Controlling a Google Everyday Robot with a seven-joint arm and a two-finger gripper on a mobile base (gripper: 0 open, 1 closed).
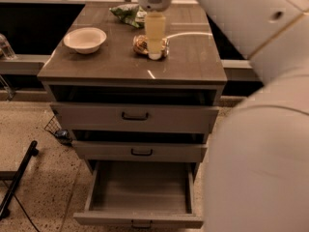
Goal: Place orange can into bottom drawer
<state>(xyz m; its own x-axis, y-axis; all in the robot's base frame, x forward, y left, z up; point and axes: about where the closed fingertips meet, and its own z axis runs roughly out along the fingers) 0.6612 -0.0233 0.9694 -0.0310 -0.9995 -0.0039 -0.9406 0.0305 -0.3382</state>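
orange can (140, 44) lies on the countertop (193, 57), just behind the gripper (154, 56) (open or closed, i cannot tell); seemingly the reaching step, next needs a grasp, then lowering into the open bottom drawer (140, 190)

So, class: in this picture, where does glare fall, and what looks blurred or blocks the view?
Camera view: warm, dim light; glare streaks on the cabinet top; the near arm blurs out the right side; the gripper sits over the orange can, covering its middle.
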